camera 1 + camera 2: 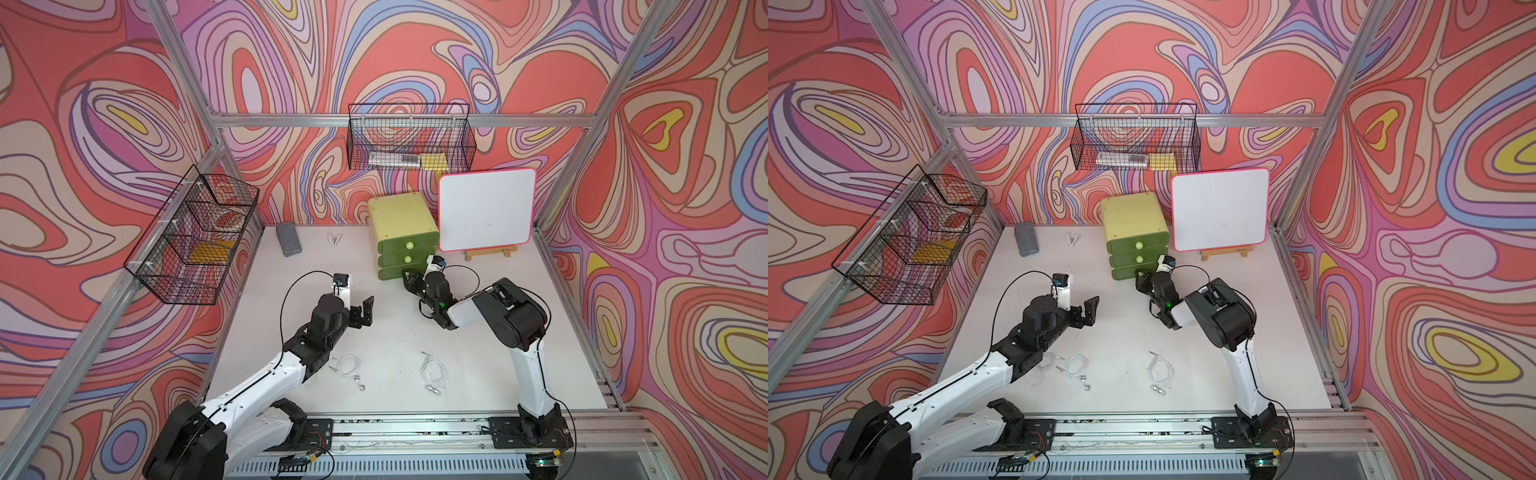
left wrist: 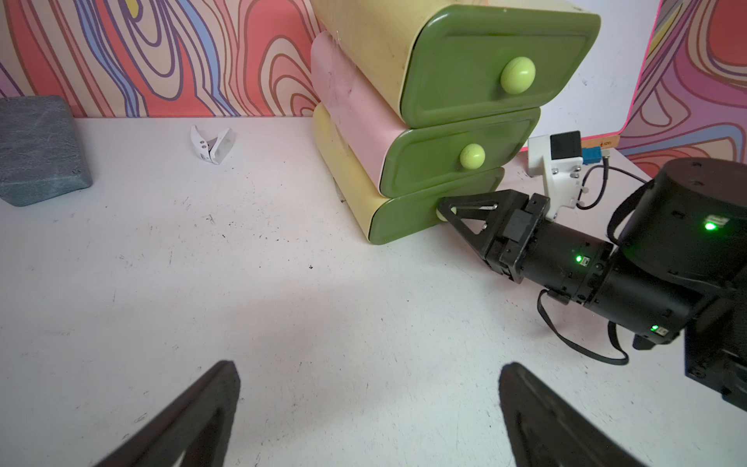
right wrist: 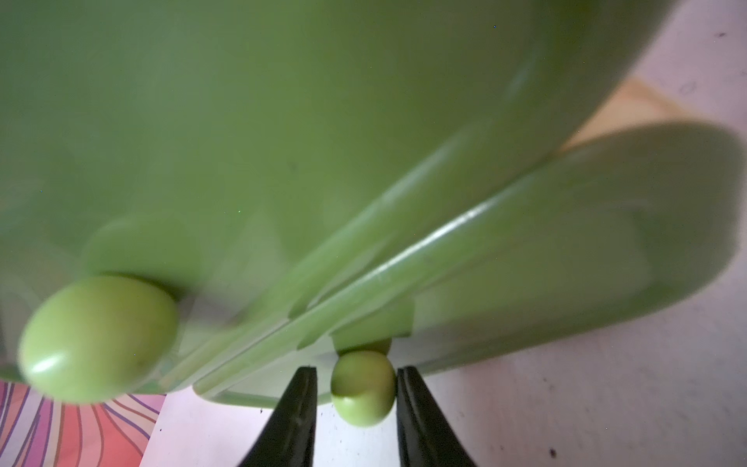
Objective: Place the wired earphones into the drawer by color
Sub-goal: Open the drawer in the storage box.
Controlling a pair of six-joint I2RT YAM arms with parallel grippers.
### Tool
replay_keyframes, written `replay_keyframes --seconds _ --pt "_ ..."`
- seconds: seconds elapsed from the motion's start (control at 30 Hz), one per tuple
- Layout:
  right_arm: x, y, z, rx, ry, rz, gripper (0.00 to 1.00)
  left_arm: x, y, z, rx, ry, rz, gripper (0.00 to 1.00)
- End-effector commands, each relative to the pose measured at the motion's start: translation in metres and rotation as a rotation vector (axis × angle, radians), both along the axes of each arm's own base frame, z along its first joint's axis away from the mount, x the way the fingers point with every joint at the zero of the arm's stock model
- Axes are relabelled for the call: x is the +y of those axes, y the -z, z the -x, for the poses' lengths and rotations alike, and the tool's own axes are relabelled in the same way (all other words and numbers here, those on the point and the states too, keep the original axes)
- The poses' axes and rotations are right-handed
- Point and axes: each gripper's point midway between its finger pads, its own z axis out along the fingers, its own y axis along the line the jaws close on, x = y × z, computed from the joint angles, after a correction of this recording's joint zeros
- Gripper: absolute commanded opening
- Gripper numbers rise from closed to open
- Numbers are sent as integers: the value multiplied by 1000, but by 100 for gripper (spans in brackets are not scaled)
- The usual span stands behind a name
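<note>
Two white earphones [image 1: 348, 369] lie lower centre in both top views, well apart from drawer unit [image 1: 402, 237] upper centre; right gripper [image 1: 407, 276] at its base.
Left wrist view: left gripper [image 2: 368, 404] wide open, empty.
Right wrist view alone shows bottom knob [image 3: 363, 386] between jaws, gap on one side, not yet clamped: you centre, clamp firmly, pull straight.
</note>
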Motion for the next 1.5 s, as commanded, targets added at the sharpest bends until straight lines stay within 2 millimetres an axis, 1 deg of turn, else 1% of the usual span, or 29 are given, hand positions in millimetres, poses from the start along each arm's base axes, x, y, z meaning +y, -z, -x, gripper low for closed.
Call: replay_keyframes --seconds 0.0,0.2,0.3,0.57,0.67,0.7,0.73,0.9,0.97,1.1,1.2,1.3,1.47 --pt "3 7 -3 10 9 7 33 4 -5 -1 -27 -15 0 99" --pt "3 10 -4 17 11 9 27 4 -5 -2 -26 -15 -4 99" --pt "2 8 -3 15 13 8 23 3 -5 -2 -25 -13 -5 99" --pt "-2 5 1 18 19 14 21 2 -3 -5 -22 -6 -22 99" --pt "-3 6 2 21 21 16 21 -5 -1 -6 -16 31 -36 99" --pt "-2 6 2 24 20 14 21 -9 4 -6 -5 56 -48 99" --pt "-2 7 2 26 20 14 21 -17 -8 -11 -23 84 -45 99" --pt "0 6 1 29 14 10 20 -32 4 -27 53 137 -85 99" --pt "0 6 1 29 13 8 20 -34 8 -35 73 135 -85 99" --pt "-1 6 2 35 17 11 20 -37 20 -57 118 122 -63 99" --pt "-2 5 2 36 18 12 20 -39 26 -73 146 129 -43 99" --pt "-1 5 3 38 14 12 20 -40 25 -86 152 151 -10 99" --pt "1 8 3 48 5 9 20 -34 20 -106 139 145 21 99"
